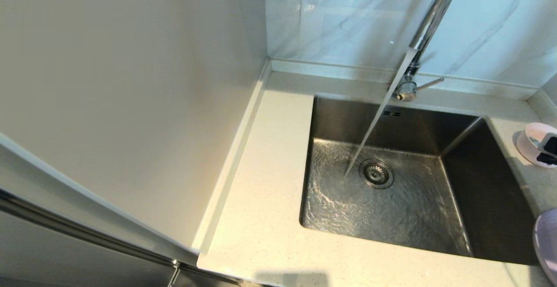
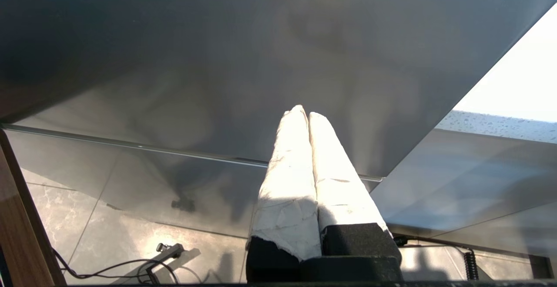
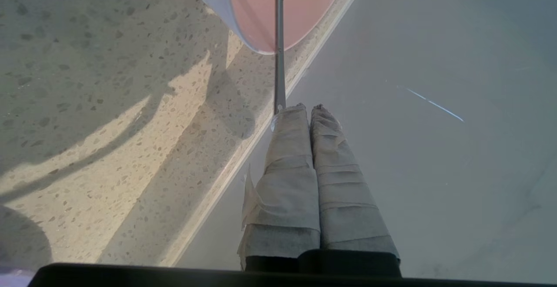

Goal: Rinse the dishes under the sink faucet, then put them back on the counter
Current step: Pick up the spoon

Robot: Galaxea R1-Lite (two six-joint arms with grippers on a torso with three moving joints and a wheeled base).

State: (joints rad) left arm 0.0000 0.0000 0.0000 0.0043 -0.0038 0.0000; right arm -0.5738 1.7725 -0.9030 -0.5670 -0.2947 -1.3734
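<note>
Water pours from the chrome faucet [image 1: 431, 21] into the steel sink [image 1: 491, 182], landing beside the drain strainer [image 1: 376, 173]. The pale-pink bowl [image 1: 531, 141] [image 3: 300, 8] stands on the counter [image 1: 261, 200] right of the sink. The silver spoon [image 3: 278, 47] rests in it, handle sticking out. My right gripper [image 3: 309, 107] is shut at the handle's end; the handle runs under one fingertip, not between the two. Only a black part of that gripper [image 1: 550, 150] shows at the bowl in the head view. The lilac plate [image 1: 547, 241] lies at the near right. My left gripper [image 2: 304, 112] is shut and empty, low beside the cabinet.
A tall cream cabinet side [image 1: 130, 104] walls off the counter's left. The marble wall [image 1: 348, 17] and a low raised edge run behind the sink. The faucet's side lever [image 1: 428, 83] points right. A grey wall [image 3: 435, 147] rises right beside the bowl.
</note>
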